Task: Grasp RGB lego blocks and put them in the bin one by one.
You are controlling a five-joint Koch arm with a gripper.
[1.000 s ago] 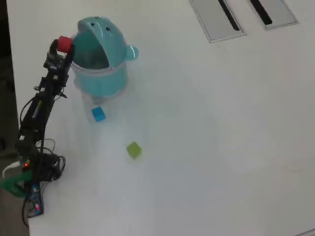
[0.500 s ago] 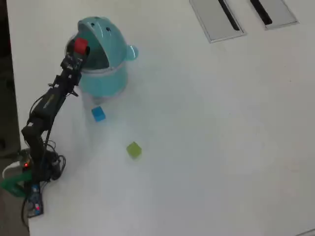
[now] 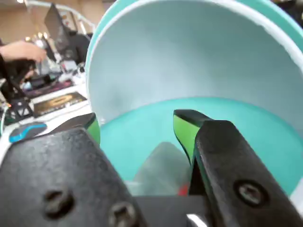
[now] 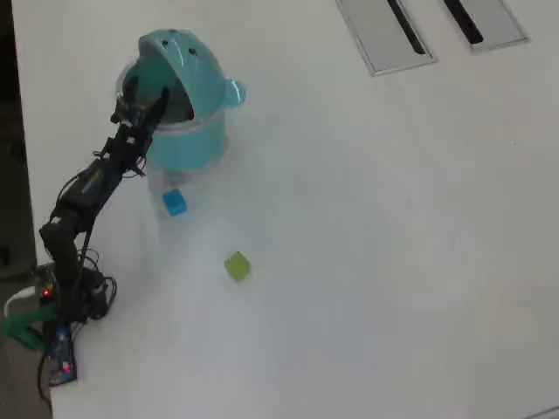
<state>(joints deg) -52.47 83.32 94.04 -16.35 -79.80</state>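
The teal bin stands at the back left in the overhead view, its domed lid tipped up. My gripper is at its mouth, open, with nothing between the fingers. In the wrist view the gripper looks into the bin, green pads spread apart. A small red patch, the red block, shows low beside the right finger, inside the bin. The blue block lies on the table just in front of the bin. The yellow-green block lies further forward and to the right.
Two flat grey slotted plates are set in the table at the back right. The arm's base and cables sit at the table's left edge, beyond which it is dark.
The gripper carried the red block rightward to the bin's mouth and has opened. The red block has left the jaws and no longer shows in the overhead view.
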